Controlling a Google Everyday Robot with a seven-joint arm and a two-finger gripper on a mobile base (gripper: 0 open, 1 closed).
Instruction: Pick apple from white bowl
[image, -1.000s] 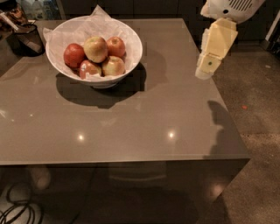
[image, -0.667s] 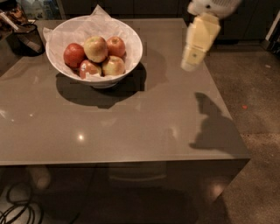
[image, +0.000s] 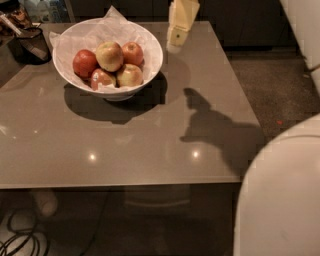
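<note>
The white bowl (image: 150, 60), lined with crumpled white paper, stands at the back left of the grey table (image: 150, 135). It holds several apples. The apple (image: 109, 56), the largest and pale yellow-green, lies at the top middle of the pile. An all-red apple (image: 84, 63) is to its left, smaller yellow-and-red apples beside and in front of it. My gripper (image: 177, 41), cream-coloured, hangs from the top edge, just right of the bowl's rim and above the table. It holds nothing that I can see.
A dark container (image: 29, 44) stands at the far left behind the bowl. White robot body parts (image: 280, 200) fill the lower right and right edge. Cables (image: 17, 242) lie on the floor under the table's front left. The arm's shadow (image: 215, 130) falls on the table.
My gripper has moved left across the table, from beyond the right side to just beside the bowl's right rim. The camera has not moved. The apples have not moved.
</note>
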